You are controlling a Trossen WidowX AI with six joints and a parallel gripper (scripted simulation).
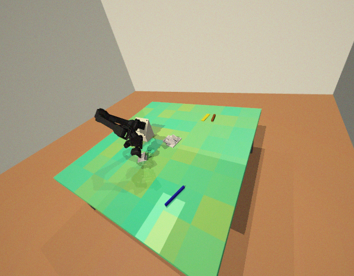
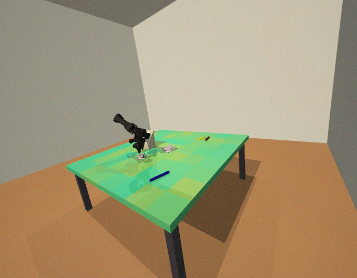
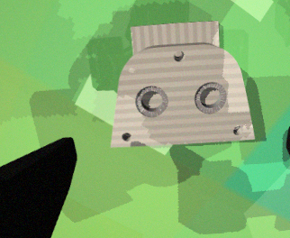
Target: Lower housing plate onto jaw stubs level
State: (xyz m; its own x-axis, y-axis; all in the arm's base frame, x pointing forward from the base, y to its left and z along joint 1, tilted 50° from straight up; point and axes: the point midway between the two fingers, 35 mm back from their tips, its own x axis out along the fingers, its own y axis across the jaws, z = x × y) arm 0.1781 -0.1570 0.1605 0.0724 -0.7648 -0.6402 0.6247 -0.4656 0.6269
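Note:
The housing plate [image 1: 142,158] [image 2: 141,156] [image 3: 180,119] is a small pale grey ribbed piece on the table. In the wrist view it has a rounded top, two large ringed holes, three small holes and a block along its far edge. My gripper [image 1: 136,153] [image 2: 139,151] [image 3: 181,142] is wide open and empty, close above the plate. In the wrist view the plate lies between and mostly beyond the two fingertips, touching neither. The pale base assembly [image 1: 172,141] [image 2: 169,148] stands apart, right of the gripper in the top and exterior views. Its jaws and stubs are too small to make out.
A cream wedge-shaped block [image 1: 148,130] [image 2: 151,140] stands behind the arm. A blue stick [image 1: 174,195] [image 2: 159,176] lies nearer the front. A yellow bar [image 1: 205,117] [image 2: 201,138] and a brown bar [image 1: 213,117] [image 2: 207,138] lie at the back right.

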